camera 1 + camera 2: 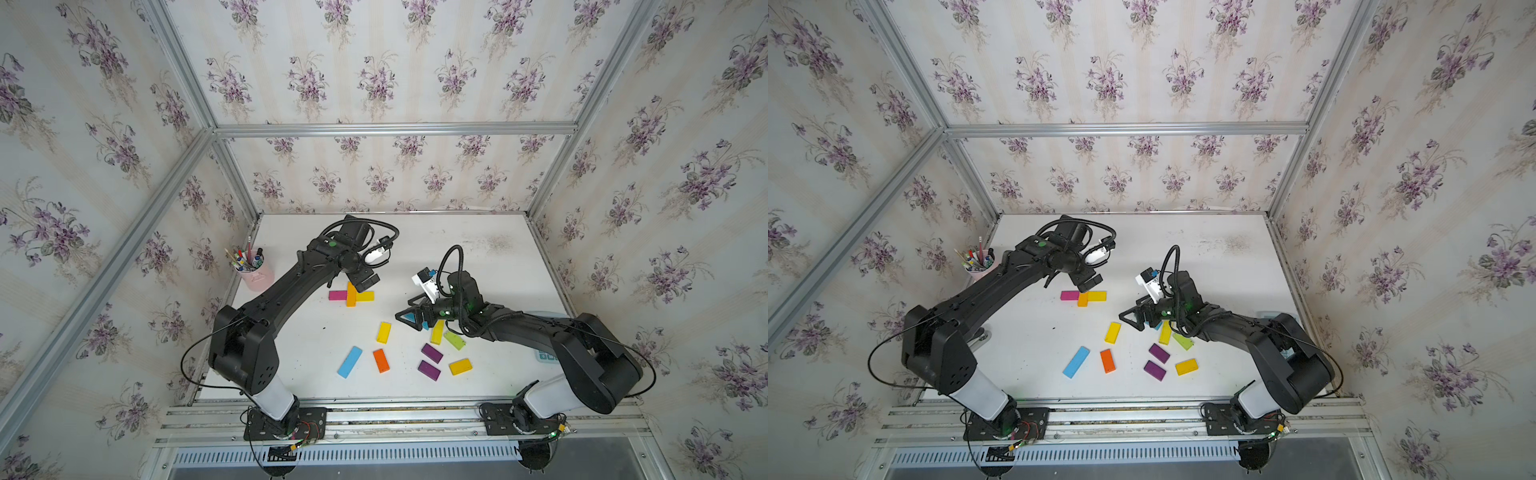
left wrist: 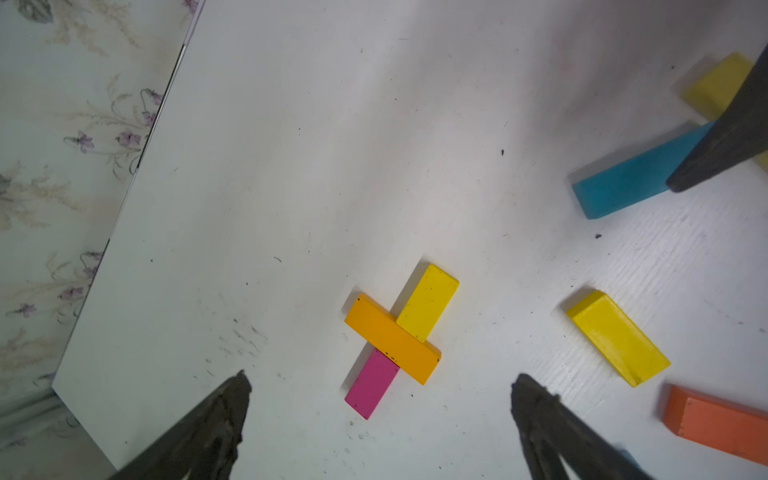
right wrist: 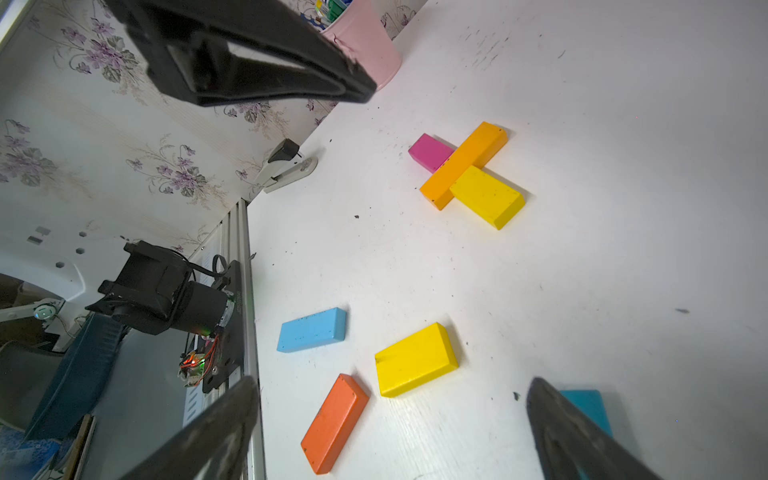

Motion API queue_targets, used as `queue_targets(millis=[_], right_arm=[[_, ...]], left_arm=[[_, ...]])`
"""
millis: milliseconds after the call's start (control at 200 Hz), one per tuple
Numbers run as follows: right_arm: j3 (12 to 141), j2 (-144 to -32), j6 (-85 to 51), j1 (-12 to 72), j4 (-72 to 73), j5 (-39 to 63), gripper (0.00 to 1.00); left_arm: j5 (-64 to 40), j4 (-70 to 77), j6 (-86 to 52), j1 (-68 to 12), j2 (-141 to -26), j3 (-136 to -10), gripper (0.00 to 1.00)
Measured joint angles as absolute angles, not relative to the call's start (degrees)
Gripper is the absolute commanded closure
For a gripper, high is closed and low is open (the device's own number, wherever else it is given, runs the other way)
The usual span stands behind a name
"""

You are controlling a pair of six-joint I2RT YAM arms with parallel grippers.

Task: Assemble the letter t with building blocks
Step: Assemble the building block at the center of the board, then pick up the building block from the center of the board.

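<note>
A cross of building blocks lies mid-table: a long amber block point(image 1: 351, 296) with a pink block point(image 1: 337, 295) on one side and a yellow block point(image 1: 365, 296) on the other, all touching. My left gripper point(image 2: 380, 376) hovers well above this cross, open and empty; in a top view the left gripper point(image 1: 366, 283) sits over the amber block's far end. My right gripper point(image 3: 395, 382) is open and empty, low over a teal block point(image 3: 588, 405). Loose blocks lie nearer the front: yellow point(image 1: 383, 332), blue point(image 1: 349, 362), orange point(image 1: 381, 360), two purple point(image 1: 432, 353), lime point(image 1: 454, 340).
A pink cup point(image 1: 255, 272) of pens stands at the table's left edge. A white stapler point(image 3: 286, 166) lies by the left wall. Another yellow block point(image 1: 460, 366) lies front right. The aluminium rail point(image 1: 374, 409) runs along the front edge.
</note>
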State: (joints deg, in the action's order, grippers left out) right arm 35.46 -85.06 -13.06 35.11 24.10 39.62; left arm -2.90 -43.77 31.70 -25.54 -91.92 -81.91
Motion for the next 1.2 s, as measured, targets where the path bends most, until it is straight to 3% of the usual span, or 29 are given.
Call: queue_targets(millis=[190,420,580,904,1014,1199], right_arm=[[35.31,-83.61,-12.78,35.77,23.68,38.52,0.0],[34.87,-80.23,-12.1,37.76,21.78,35.73,0.0],[31.81,-76.09,-11.97,39.48,20.6,32.97,0.0],[21.28,-66.57,-12.38,39.86,18.57,28.49,0.0],[18.52,-63.66,-12.51,39.9,18.5,26.85,0.0],[16.93,-61.43,-12.69,39.97,18.44,25.5,0.0]], left_arm=[[-4.71,-37.12,13.52,-25.56,-79.83,-69.12,0.0],[5.82,-33.43,-6.74,-31.53,-70.94,-62.33,0.0],[7.31,-34.89,-13.1,-32.91,-68.97,-58.98,0.0],[7.94,-31.07,-25.74,-44.49,-63.13,-44.21,0.01],[8.1,-32.29,-31.59,-45.69,-66.46,-46.15,0.12],[5.82,-37.17,-37.08,-47.31,-81.49,-55.22,0.3]])
